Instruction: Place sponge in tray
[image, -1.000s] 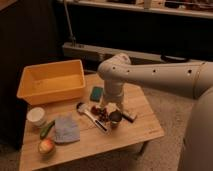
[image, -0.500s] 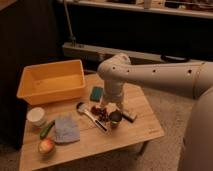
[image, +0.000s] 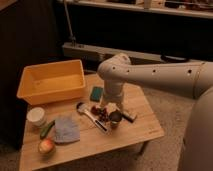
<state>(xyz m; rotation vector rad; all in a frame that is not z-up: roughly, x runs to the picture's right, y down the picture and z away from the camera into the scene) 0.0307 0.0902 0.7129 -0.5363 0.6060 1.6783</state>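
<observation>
The teal-green sponge (image: 96, 93) lies flat on the wooden table (image: 135, 134), just right of the yellow-orange tray (image: 51, 81), which stands at the table's back left. The tray looks empty inside. My white arm reaches in from the right and bends down over the table's middle. My gripper (image: 111, 108) hangs below the wrist, a little right of and in front of the sponge, apart from it, over a cluster of small objects.
A white cup (image: 36, 116), a green cucumber-like item (image: 47, 129), a pale blue-grey cloth (image: 66, 129) and an apple (image: 46, 146) sit at front left. A brush-like utensil (image: 90, 115), reddish items (image: 100, 113), a dark cup (image: 115, 118) and a black bar (image: 129, 115) lie mid-table.
</observation>
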